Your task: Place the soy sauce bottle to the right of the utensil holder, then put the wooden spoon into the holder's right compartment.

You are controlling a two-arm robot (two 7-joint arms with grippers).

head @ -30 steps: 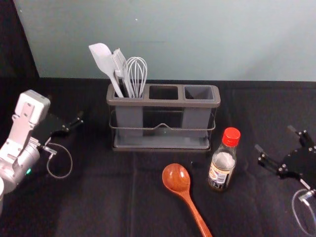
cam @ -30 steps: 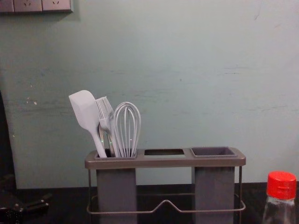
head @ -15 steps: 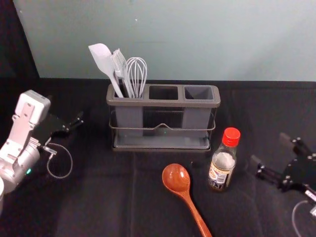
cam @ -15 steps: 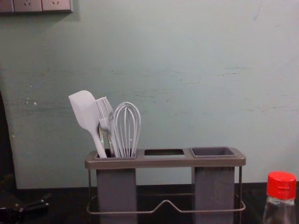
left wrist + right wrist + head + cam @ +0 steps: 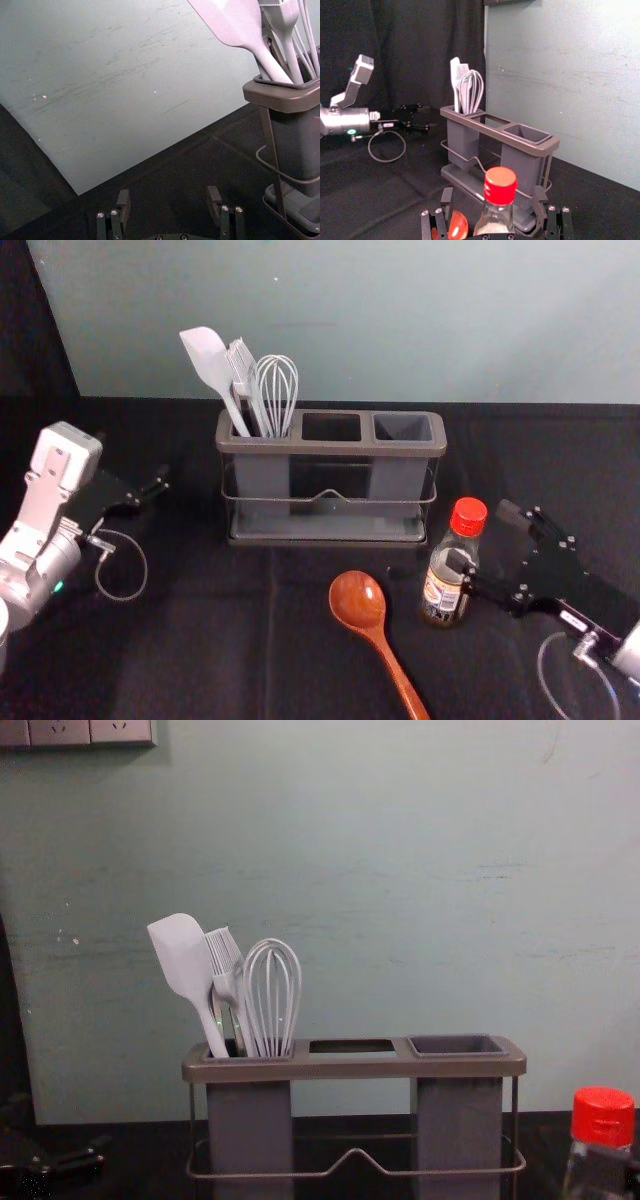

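Right gripper (image 5: 482, 535), fingers parted, beside the soy sauce bottle (image 5: 440, 592)

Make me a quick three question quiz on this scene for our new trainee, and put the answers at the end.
1. True or false: the wooden spoon lies outside the utensil holder.
2. Which compartment holds the whisk? A) left B) middle C) right
3. Short answer: which gripper is beside the soy sauce bottle, and is it open or shut?

Key: 1. True. 2. A. 3. The right gripper, open; the left gripper is left of the holder.
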